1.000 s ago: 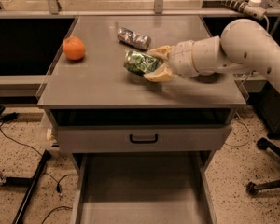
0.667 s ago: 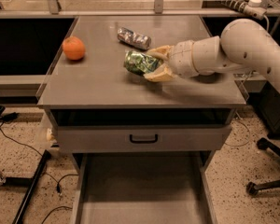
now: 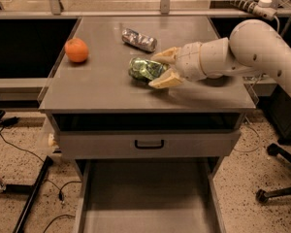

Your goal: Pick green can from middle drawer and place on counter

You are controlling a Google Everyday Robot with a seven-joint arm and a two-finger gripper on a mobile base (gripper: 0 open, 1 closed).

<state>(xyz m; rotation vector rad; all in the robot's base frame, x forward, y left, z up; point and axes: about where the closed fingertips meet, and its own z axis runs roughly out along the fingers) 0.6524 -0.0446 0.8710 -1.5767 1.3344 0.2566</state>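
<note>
The green can [image 3: 141, 68] lies on its side on the counter [image 3: 102, 89], right of centre. My gripper [image 3: 155, 72] reaches in from the right, its two tan fingers [image 3: 166, 56] above and below the can's right end, opening to release it. The can rests on or just above the counter top. The middle drawer [image 3: 145, 198] stands pulled out below, its grey floor bare.
An orange [image 3: 76, 49] sits at the counter's left. A silver-blue can [image 3: 138, 39] lies behind the green can. A shut drawer front with a black handle [image 3: 149, 143] is under the counter. Cables and a stand leg [image 3: 31, 198] lie on the floor at left, a chair base [image 3: 276, 193] at right.
</note>
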